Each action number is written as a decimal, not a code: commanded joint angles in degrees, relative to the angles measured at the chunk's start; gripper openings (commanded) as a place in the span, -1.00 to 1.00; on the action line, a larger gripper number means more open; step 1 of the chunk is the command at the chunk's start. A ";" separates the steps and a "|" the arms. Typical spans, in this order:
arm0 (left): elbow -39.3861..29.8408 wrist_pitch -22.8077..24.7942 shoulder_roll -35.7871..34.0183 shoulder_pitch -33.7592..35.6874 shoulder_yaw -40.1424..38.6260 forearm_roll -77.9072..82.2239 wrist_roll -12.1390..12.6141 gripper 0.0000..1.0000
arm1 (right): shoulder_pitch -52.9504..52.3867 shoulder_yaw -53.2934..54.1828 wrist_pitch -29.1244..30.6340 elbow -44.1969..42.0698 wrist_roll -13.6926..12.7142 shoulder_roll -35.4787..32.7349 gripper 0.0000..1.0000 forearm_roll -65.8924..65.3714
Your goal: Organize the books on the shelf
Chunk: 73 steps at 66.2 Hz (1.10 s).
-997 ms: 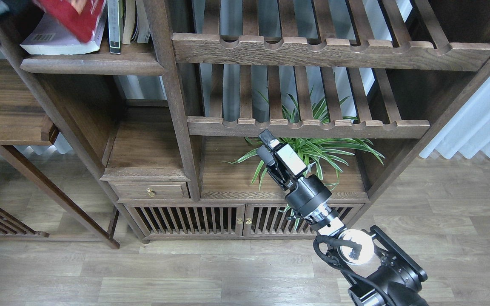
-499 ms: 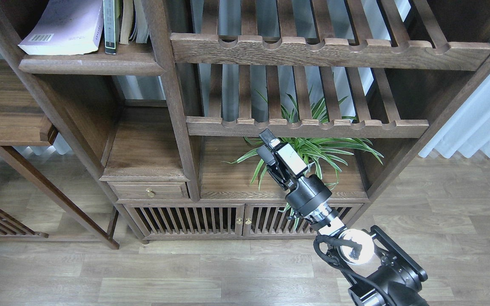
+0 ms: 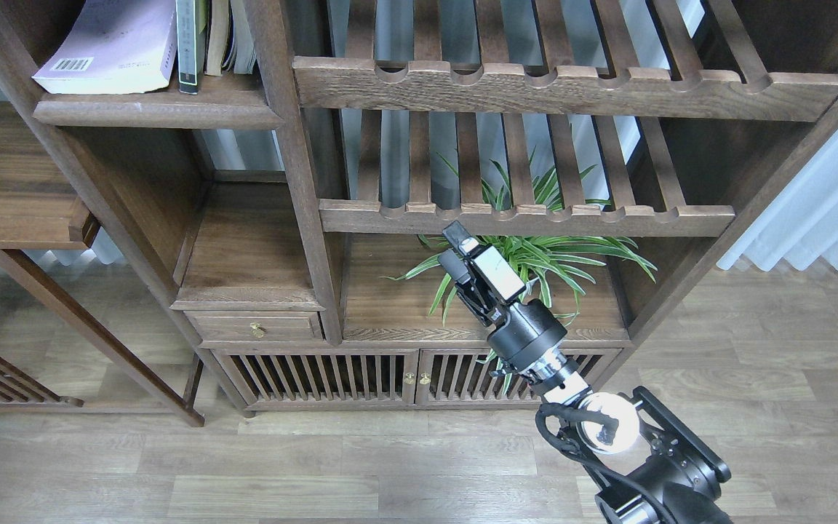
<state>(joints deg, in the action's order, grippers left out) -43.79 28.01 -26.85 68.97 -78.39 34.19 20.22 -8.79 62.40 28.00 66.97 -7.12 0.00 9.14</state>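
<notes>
Gone from the top left corner are the red book and the left arm that carried it a second ago; neither shows now, so where the red one has ended up cannot be told.

On the shelf [image 3: 157, 109], at its left end, the white-lavender book [image 3: 110, 47] lies flat with its lower edge reaching the front edge. Just beside it, toward the right end, the black-grey book [image 3: 188, 44] stands upright, touching the cream-paged books [image 3: 230, 36] next to the post. Only part of this shelf is in view.

Farther right, the right gripper [image 3: 466, 255] hangs in front of the spider plant [image 3: 535, 255], below the slatted rack [image 3: 528, 218], holding nothing; it is seen nearly end-on, so I cannot tell how far its fingers are parted.

By my judgement one book is mid-transfer out of view, and the likely next move is bringing it back to the shelf.
</notes>
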 commanded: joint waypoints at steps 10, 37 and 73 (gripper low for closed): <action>4.06 -0.01 1.00 1.61 6.67 0.88 -6.86 -1.00 | -0.09 0.00 0.00 0.00 0.00 0.00 0.96 0.08; 9.34 -0.01 5.49 -0.24 11.33 0.53 -12.67 -0.71 | 0.00 0.09 0.00 0.18 0.00 0.00 0.96 0.17; 2.93 -0.01 6.63 -8.76 10.72 -5.98 -37.36 0.63 | 0.00 0.09 0.00 0.18 0.00 0.00 0.96 0.17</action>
<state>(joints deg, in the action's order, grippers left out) -37.22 27.99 -20.18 62.97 -67.54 28.94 -11.39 -8.79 62.50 28.00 67.15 -7.12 0.00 9.32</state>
